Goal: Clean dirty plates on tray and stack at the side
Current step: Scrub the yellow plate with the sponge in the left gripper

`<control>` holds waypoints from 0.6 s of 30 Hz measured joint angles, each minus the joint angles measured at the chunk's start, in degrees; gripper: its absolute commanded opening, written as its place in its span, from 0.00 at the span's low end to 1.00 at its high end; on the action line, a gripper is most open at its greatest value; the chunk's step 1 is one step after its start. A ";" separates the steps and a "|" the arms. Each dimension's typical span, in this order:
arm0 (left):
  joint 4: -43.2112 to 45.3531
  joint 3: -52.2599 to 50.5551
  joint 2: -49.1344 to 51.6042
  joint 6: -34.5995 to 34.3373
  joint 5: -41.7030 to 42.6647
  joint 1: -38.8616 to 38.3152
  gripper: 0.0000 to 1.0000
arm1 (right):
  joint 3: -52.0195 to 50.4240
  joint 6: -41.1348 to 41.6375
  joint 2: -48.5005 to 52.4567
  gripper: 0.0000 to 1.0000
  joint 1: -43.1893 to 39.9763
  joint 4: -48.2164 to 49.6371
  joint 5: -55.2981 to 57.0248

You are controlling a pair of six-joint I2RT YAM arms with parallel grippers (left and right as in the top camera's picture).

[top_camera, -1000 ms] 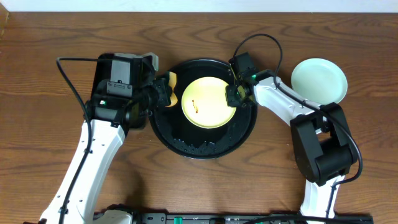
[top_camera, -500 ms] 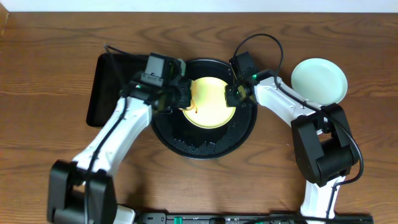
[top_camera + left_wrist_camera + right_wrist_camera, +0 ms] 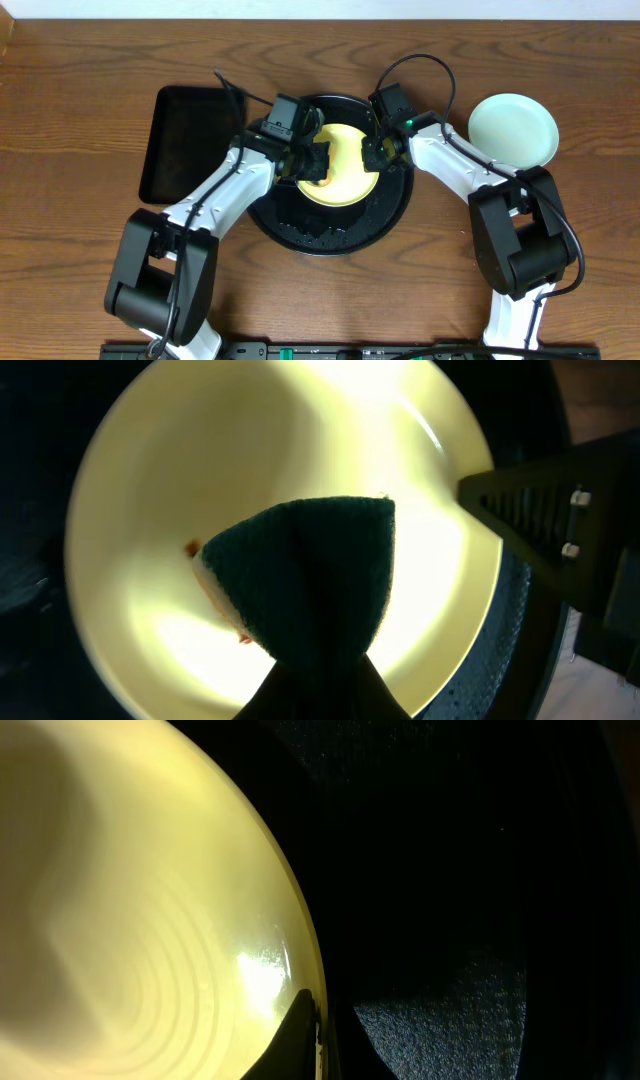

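From the near edge of the table (image 3: 80,80) both arms lean inward and meet over the round black tray (image 3: 340,232). The left arm runs up diagonally from the lower left, elbow bent, with the left gripper (image 3: 318,160) low over the yellow plate (image 3: 350,170). It is clamped on a sponge (image 3: 305,575), dark green face towards the wrist camera and a pale edge along its left side. The sponge is over the left part of the plate. A small brown smear (image 3: 190,547) peeks out just beside the sponge's left corner.

The right arm rises from its base at the lower right and folds back leftward. The right gripper (image 3: 372,152) is at the yellow plate's right rim, pinching that rim (its own wrist view shows both fingertips, one on each side of the edge).

The yellow plate lies flat in the far half of the round tray, and the tray's near floor shows fine pale speckles. Well apart to the right, a mint-green plate (image 3: 513,130) sits on bare wood. To the left, beside the round tray, lies a rectangular black tray (image 3: 190,140).
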 measured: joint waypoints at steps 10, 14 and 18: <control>1.16 -0.02 1.84 4.42 -0.44 -0.59 0.08 | 0.00 0.00 0.00 0.01 0.00 -0.11 0.00; 1.03 -0.04 1.84 5.18 -2.73 -0.63 0.14 | 0.00 0.02 0.00 0.01 0.00 -0.20 0.00; -0.55 -0.15 1.84 5.57 -3.72 -0.70 0.37 | 0.00 0.07 0.00 0.01 0.00 -0.48 -0.02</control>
